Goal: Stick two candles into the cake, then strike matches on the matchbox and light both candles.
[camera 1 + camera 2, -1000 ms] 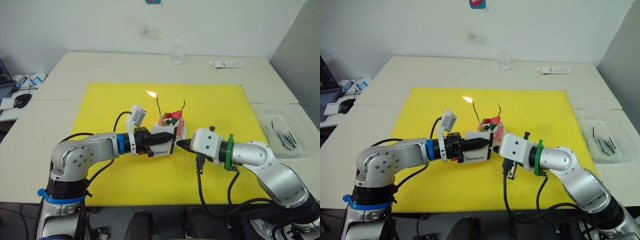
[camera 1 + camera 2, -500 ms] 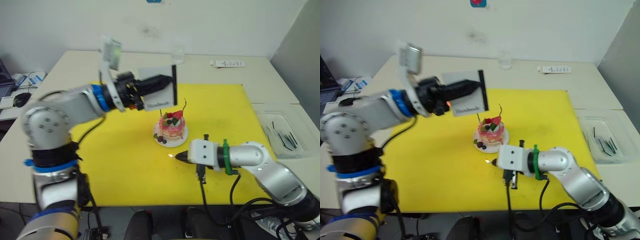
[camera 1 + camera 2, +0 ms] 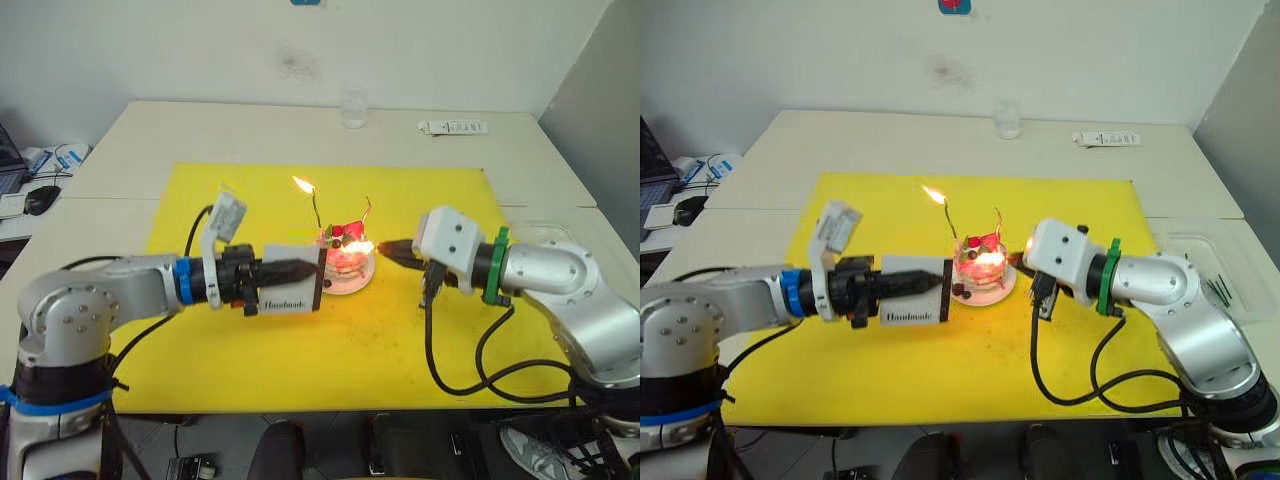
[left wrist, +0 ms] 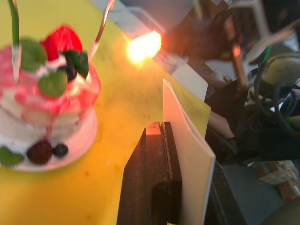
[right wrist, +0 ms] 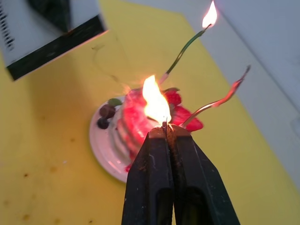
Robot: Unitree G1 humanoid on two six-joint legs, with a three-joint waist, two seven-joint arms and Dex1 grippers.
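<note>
The step in hand is judged to be lighting the second candle. The right tool (image 5: 165, 129) is closed on a burning match (image 5: 164, 124), of which only a short stub shows above the fingertips, with the flame rising directly from it. The cake (image 3: 345, 256) sits on its white plate (image 3: 362, 284) on the yellow mat (image 3: 250, 350) covering the surface, between the two arms. Both candles stand in the cake: the green candle (image 5: 183, 50) already carries a flame at its tip, while the pinkish candle (image 5: 220, 98) shows no flame. The left tool (image 4: 161, 136) is closed on the matchbox (image 3: 292, 289), held upright just beside the cake on the robot's left. To do this step well, raise the match so that the upper part of its flame meets the very tip of the pinkish candle, and hold it steady there until the tip catches. Approach from the robot's right side, clear of the lit green candle and of the strawberry (image 4: 61, 41). Because the visible stub is short, the flame is close to the fingertips, so contact time is probably limited; a direct path to the tip is advisable. Keep the matchbox away from both flames. Avoid pressing on the thin candle, which is likely to bend or tilt under a light touch.
</note>
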